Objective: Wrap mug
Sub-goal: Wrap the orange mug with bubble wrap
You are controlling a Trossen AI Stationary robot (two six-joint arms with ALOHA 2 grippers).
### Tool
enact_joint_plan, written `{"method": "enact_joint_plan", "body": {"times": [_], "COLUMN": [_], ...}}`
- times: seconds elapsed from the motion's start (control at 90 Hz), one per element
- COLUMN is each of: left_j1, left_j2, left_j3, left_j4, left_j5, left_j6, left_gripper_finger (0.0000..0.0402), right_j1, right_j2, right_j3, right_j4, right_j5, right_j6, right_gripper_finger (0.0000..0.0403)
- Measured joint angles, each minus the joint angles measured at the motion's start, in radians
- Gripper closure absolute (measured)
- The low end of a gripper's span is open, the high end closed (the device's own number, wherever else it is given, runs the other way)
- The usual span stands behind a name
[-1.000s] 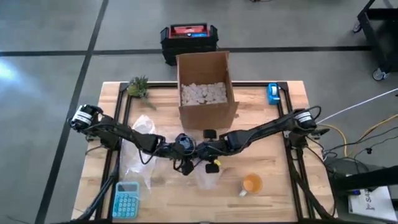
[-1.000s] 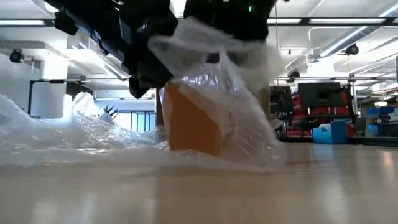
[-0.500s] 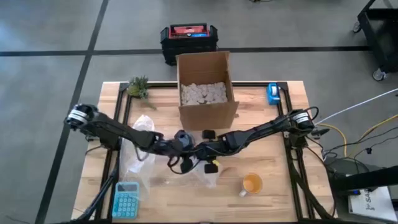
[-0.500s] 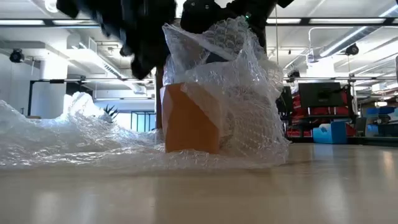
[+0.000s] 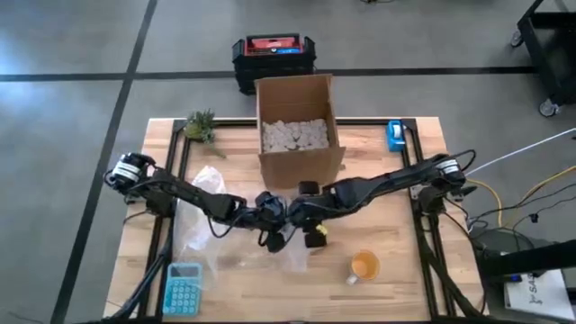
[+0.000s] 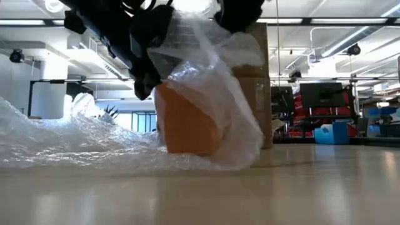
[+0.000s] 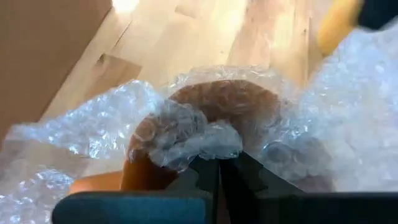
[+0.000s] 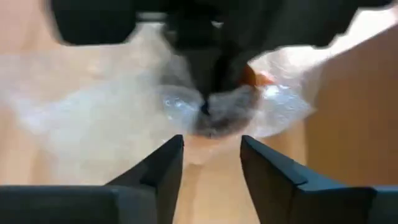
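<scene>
A wooden desk (image 5: 396,216) seen from above, with two dark robot arms reaching in from its left and right edges and meeting near the middle. There, an orange mug (image 6: 186,125) stands upright on a sheet of clear bubble wrap (image 6: 69,140) that spreads toward the left edge, with one flap pulled up over the mug's top and side. The left gripper (image 7: 219,163) hangs just above the mug, its fingers clenched on a bunched fold of the wrap. The right gripper (image 8: 209,152) hovers close by, facing the left one, its fingers released and apart, holding nothing. Behind them, at the far edge, stands an open cardboard box (image 5: 299,128) filled with white packing pieces. A second orange mug (image 5: 364,266) sits near the front edge, and a blue calculator (image 5: 183,288) lies at the front left corner.
</scene>
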Motion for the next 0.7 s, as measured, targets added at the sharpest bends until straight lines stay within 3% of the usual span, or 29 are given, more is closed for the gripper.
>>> {"method": "enact_joint_plan", "body": {"times": [0.167, 0.311, 0.422, 0.7], "left_j1": [-0.001, -0.001, -0.002, -0.013], "left_j2": [-0.001, -0.002, -0.012, -0.08], "left_j3": [0.0, 0.013, 0.026, 0.083], "left_j4": [0.0, -0.003, -0.002, -0.166], "left_j5": [0.0, 0.011, 0.023, 0.07], "left_j6": [-0.001, -0.001, 0.004, 0.001], "left_gripper_finger": [0.0402, 0.0402, 0.0402, 0.0402], "right_j1": [0.038, 0.049, 0.039, 0.024], "right_j2": [-0.027, -0.001, 0.018, 0.073], "right_j3": [-0.059, -0.149, -0.168, -0.198], "right_j4": [0.091, 0.332, 0.423, 0.407], "right_j5": [-0.05, 0.045, 0.067, 0.133], "right_j6": [-0.008, 0.012, 0.039, 0.07], "right_gripper_finger": [0.0232, 0.0248, 0.028, 0.039]}}
